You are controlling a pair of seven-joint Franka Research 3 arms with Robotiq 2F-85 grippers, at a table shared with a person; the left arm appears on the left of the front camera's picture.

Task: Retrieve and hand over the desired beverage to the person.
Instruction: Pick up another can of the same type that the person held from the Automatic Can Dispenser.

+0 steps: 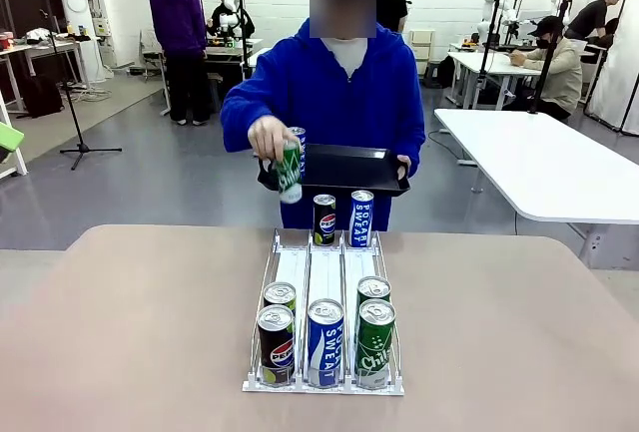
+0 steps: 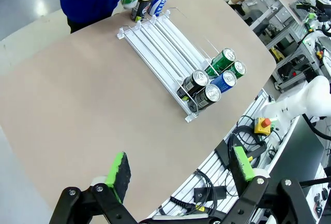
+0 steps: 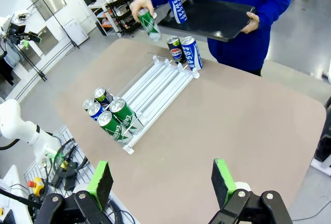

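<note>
left hand, right hand: green pads spread wide, empty, above matte tan desk. white railed rack, cylindrical metal cans. person at far edge holds green can, flat black tray.

I've got the rack centre frame on the table, five cans bunched at its lower end, two cans at its upper end. Behind the table, upper centre, the person holds a tray above the rack's top end, with a lifted can at the tray's left edge.
</note>
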